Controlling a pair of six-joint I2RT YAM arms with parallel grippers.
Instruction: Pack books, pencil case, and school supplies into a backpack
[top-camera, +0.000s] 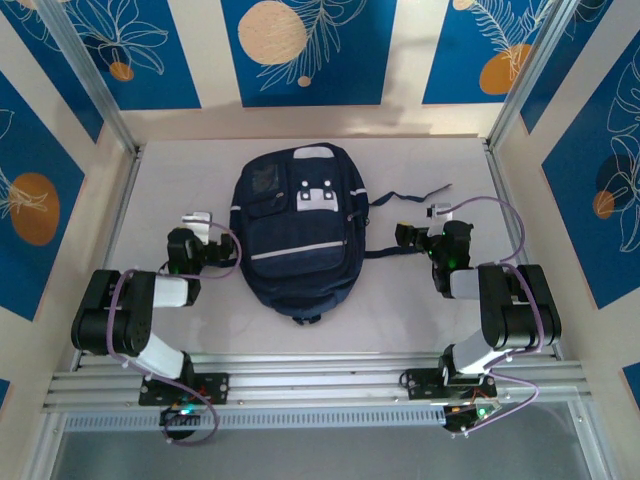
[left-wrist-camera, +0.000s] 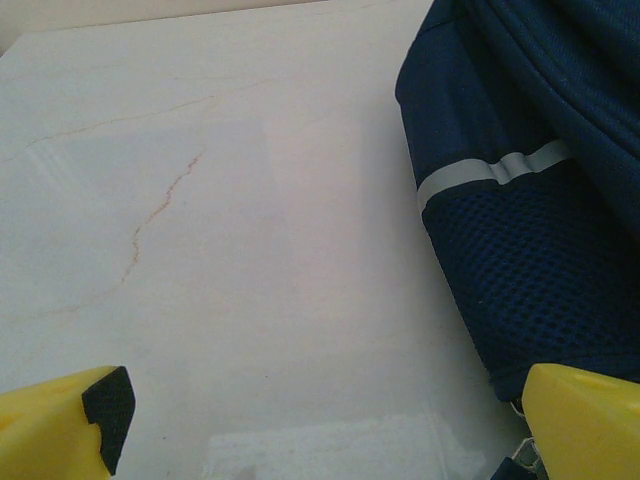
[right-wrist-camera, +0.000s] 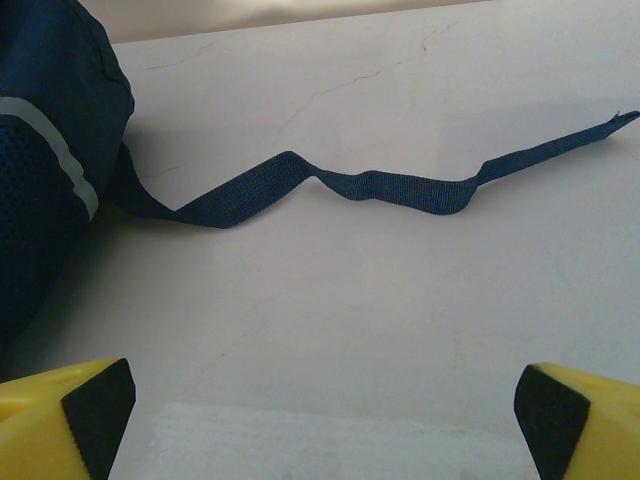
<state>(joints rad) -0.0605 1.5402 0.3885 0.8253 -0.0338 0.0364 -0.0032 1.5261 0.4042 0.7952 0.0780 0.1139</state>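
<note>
Grippers both stand wide and empty: we see the left gripper (left-wrist-camera: 330, 400) over bare table (top-camera: 420, 320), its yellow fingers (left-wrist-camera: 60, 430) just beside the backpack (top-camera: 297, 235); the right gripper (right-wrist-camera: 325, 400) hangs near a loose navy strap (right-wrist-camera: 380, 185) trailing from the backpack toward the table's right edge. The backpack lies front up at the middle of the pale, veined table, between the two arms; blue wall panels (top-camera: 300, 50) with leaf drawings and orange discs surround it.
</note>
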